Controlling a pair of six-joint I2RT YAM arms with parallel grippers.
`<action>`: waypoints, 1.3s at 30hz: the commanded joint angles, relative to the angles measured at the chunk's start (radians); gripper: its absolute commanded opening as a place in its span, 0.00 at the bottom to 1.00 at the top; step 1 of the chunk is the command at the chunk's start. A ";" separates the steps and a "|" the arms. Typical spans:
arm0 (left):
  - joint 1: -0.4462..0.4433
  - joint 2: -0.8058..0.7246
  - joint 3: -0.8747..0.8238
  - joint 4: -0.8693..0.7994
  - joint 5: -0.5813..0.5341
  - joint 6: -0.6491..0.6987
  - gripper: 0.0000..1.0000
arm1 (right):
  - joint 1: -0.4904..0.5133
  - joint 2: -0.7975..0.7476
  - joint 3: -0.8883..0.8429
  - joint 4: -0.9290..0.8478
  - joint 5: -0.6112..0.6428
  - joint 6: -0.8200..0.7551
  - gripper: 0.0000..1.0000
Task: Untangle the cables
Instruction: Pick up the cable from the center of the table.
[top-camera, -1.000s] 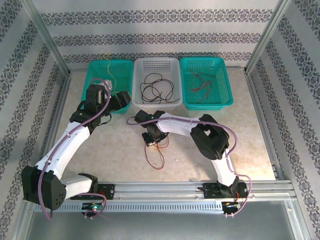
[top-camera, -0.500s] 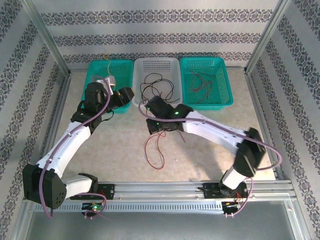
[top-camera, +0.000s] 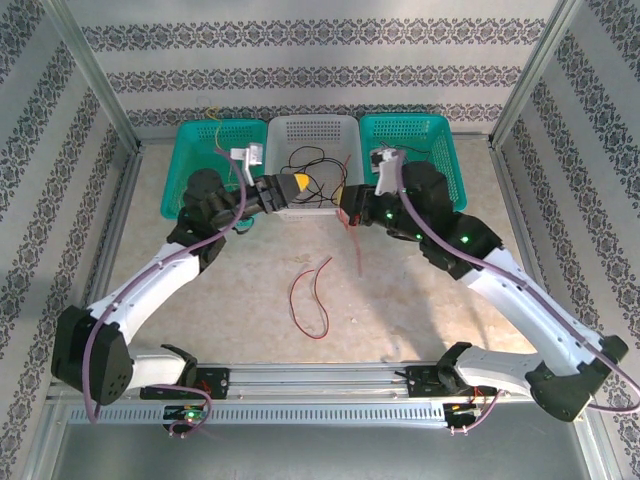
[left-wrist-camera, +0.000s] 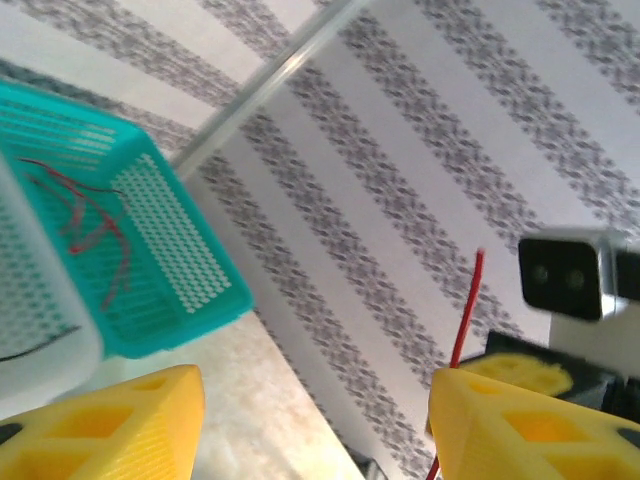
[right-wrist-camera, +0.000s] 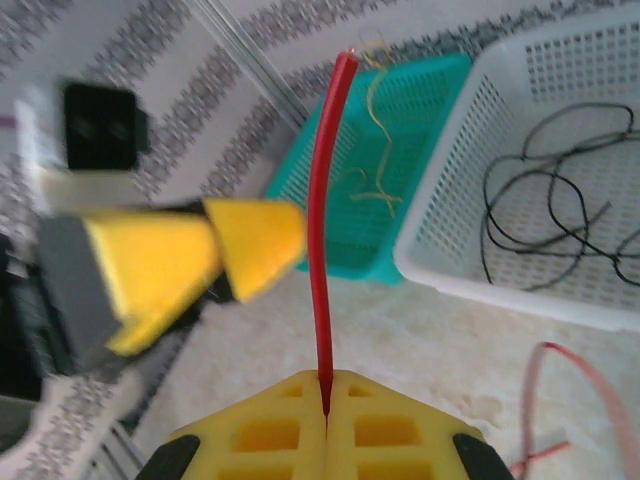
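One red cable (right-wrist-camera: 320, 200) sticks straight up out of the right gripper (right-wrist-camera: 327, 385). Its yellow fingers are pressed tight together on the cable, up in the air in front of the white basket (top-camera: 283, 130). More red cable (top-camera: 310, 300) lies in a loop on the table (top-camera: 200, 320) below, black cables (top-camera: 318, 172) sit in the white basket, a yellow cable (right-wrist-camera: 375, 180) lies in the left green basket (right-wrist-camera: 420, 110), and thin red ones (left-wrist-camera: 95, 225) lie in the right green basket (left-wrist-camera: 190, 270). The left gripper (left-wrist-camera: 315, 410) is close beside the right one, with its two yellow fingers spread apart.
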 joint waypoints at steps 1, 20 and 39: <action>-0.064 0.044 0.065 0.130 0.075 -0.019 0.61 | -0.033 -0.042 -0.018 0.110 -0.076 0.066 0.00; -0.200 0.112 0.145 0.181 0.160 0.016 0.87 | -0.120 -0.086 0.011 0.217 -0.168 0.134 0.00; -0.258 0.185 0.174 0.168 0.151 0.019 0.21 | -0.122 -0.117 -0.035 0.268 -0.165 0.150 0.00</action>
